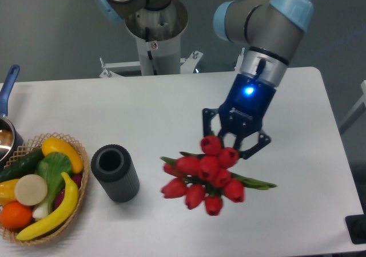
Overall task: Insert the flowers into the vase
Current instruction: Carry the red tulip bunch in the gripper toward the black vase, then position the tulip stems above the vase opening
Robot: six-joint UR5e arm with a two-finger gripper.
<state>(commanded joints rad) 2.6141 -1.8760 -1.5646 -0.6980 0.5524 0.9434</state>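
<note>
The flowers are a bunch of red tulip buds with green stems and thin green leaves sticking out at the sides. The bunch is held by the gripper, whose fingers are closed on the stems behind the buds. The flowers are kept up above the middle of the white table, nearer its front edge. The vase is a short dark grey tube with ribbed sides and a round open mouth. It is stood near the front left of the table, just beside a woven fruit basket.
</note>
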